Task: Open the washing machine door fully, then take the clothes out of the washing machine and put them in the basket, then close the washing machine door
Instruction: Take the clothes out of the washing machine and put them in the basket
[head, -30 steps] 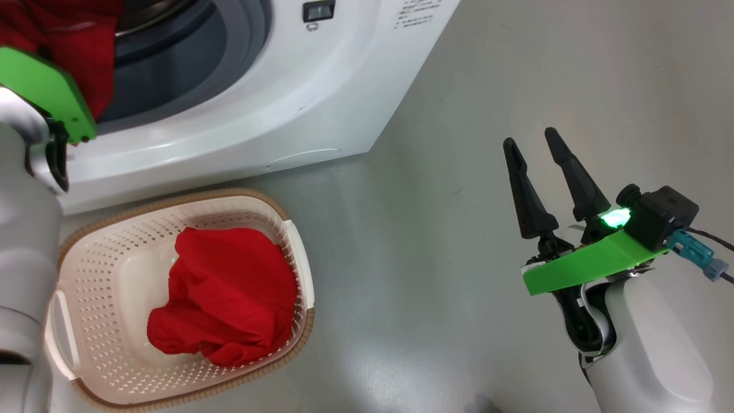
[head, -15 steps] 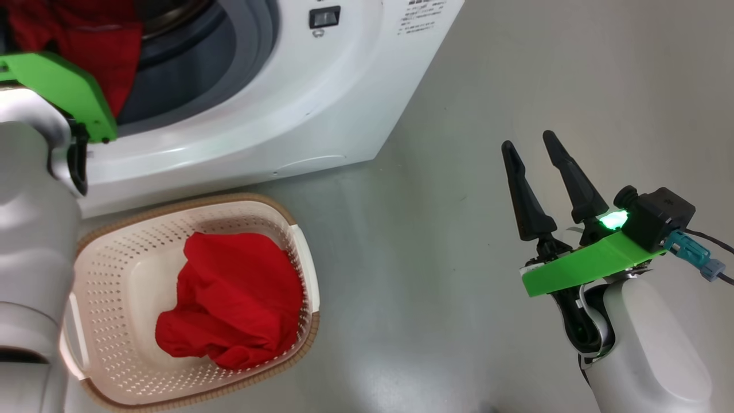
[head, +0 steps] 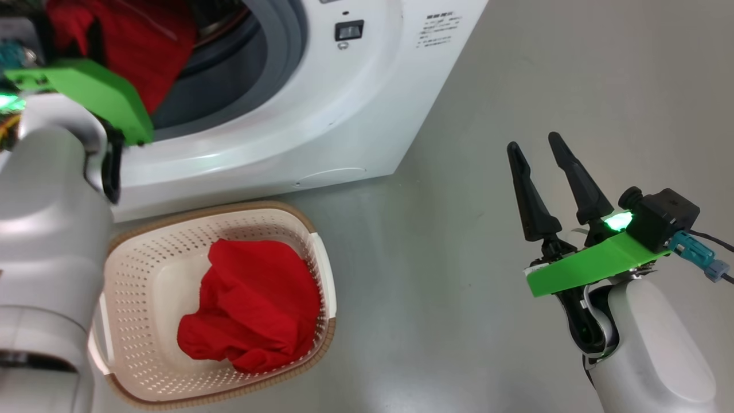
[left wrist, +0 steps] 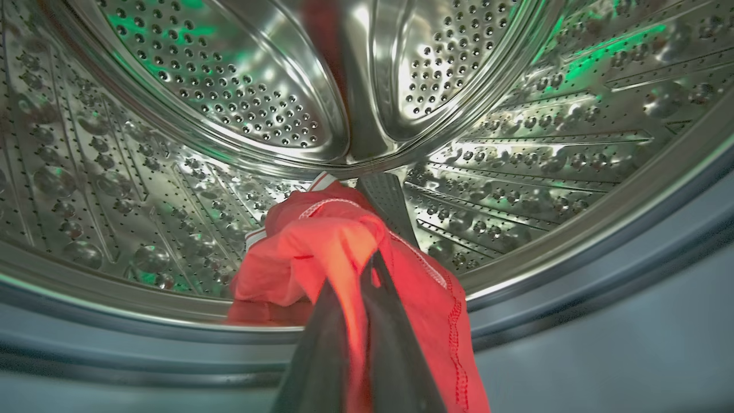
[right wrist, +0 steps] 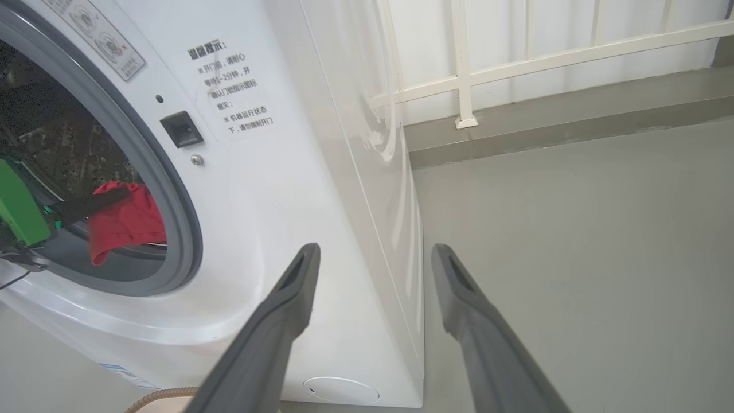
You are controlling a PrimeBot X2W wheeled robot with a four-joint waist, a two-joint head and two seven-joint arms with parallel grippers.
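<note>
The white washing machine stands at the upper left with its drum mouth uncovered; its door is out of view. My left gripper is shut on a red garment at the drum's grey rubber ring, and the cloth hangs over the fingers. In the head view this garment shows above the arm's green bracket. Another red garment lies in the cream basket on the floor before the machine. My right gripper is open with nothing in it, held over the floor to the right of the machine.
Grey floor spreads right of the machine and the basket. In the right wrist view a white railing and a low kerb run along the back wall behind the machine's right side.
The head camera has shifted, so machine and basket now sit further right and lower. My left gripper has closed on the red garment at the drum mouth. The right arm has barely moved.
</note>
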